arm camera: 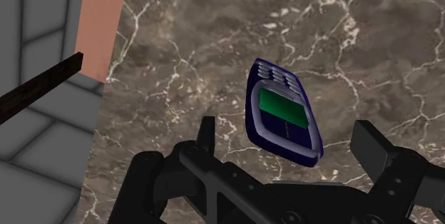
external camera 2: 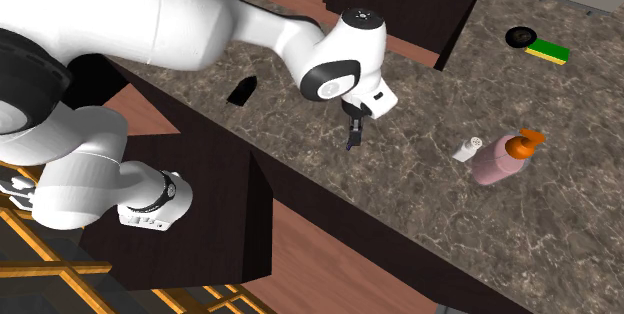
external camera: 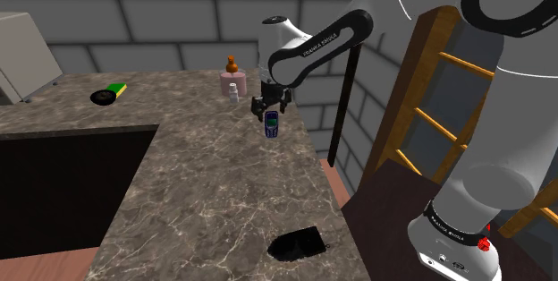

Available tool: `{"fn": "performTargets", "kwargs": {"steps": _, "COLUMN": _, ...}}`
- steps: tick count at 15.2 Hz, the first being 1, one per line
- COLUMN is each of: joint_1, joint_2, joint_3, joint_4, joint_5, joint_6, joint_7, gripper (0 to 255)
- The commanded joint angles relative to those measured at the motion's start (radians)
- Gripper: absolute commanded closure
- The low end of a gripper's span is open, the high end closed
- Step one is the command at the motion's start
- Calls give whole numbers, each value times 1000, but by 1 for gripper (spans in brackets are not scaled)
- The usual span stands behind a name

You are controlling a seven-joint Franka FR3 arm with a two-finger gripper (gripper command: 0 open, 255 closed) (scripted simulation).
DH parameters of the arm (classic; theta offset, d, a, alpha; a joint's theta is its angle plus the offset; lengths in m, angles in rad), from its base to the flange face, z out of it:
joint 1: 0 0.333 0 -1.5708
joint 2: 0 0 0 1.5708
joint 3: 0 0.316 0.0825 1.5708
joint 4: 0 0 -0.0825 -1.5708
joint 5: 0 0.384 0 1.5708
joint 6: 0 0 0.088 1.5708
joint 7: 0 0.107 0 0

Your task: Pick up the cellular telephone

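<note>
Dark-blue cellular telephone with green screen point(arm camera: 282, 112): sits askew between the fingers of the black two-finger tool point(arm camera: 287, 131), which stand apart, clear of it, over the brown marbled desk point(arm camera: 356, 37); risk: closing on its slanted sides may twist it loose.

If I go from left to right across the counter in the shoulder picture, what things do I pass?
pale box → green and yellow sponge → pink bottle → blue phone
</note>
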Motion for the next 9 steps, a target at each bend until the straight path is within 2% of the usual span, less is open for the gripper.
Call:
{"fn": "performTargets", "kwargs": {"steps": 1, "joint_1": 1, "joint_2": 16, "joint_3": -2, "joint_4": -15, "joint_5": -9, "joint_6": 31, "joint_7": 9, "gripper": 0}}
{"fn": "performTargets", "kwargs": {"steps": 3, "joint_1": 1, "joint_2": 16, "joint_3": -2, "joint_4": -15, "joint_5": -9, "joint_6": 31, "joint_7": 9, "gripper": 0}}
{"fn": "performTargets", "kwargs": {"steps": 4, "joint_1": 2, "joint_2": 16, "joint_3": -2, "joint_4": -16, "joint_5": -9, "joint_6": 31, "joint_7": 9, "gripper": 255}}
{"fn": "performTargets", "kwargs": {"steps": 9, "joint_1": 1, "joint_2": 15, "joint_3": -2, "joint_4": -15, "joint_5": -9, "joint_6": 30, "joint_7": 8, "gripper": 255}}
